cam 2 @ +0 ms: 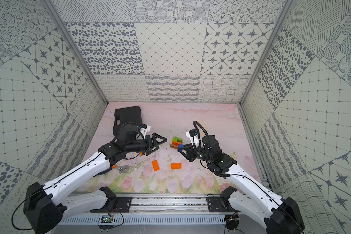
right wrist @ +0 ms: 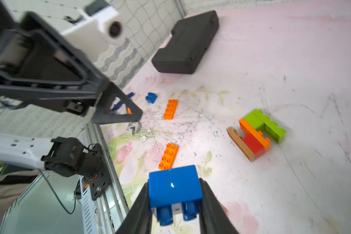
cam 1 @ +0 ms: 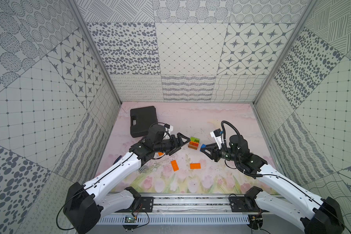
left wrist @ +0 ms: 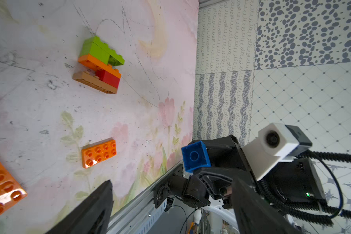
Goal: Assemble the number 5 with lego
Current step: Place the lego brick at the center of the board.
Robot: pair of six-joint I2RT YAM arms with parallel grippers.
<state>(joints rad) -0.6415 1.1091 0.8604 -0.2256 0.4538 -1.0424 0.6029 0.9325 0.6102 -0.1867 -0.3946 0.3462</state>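
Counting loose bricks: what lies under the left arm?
A small blue brick, an orange brick and a wrench; the arm hides most of them in the top views.

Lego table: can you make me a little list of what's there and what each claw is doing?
right claw: shut on blue square brick, held above the table
left claw: open, empty
joined bricks: green, orange, red, brown, lying on the table
loose orange bricks: three
small blue brick: loose
black case: closed
wrench: near left arm
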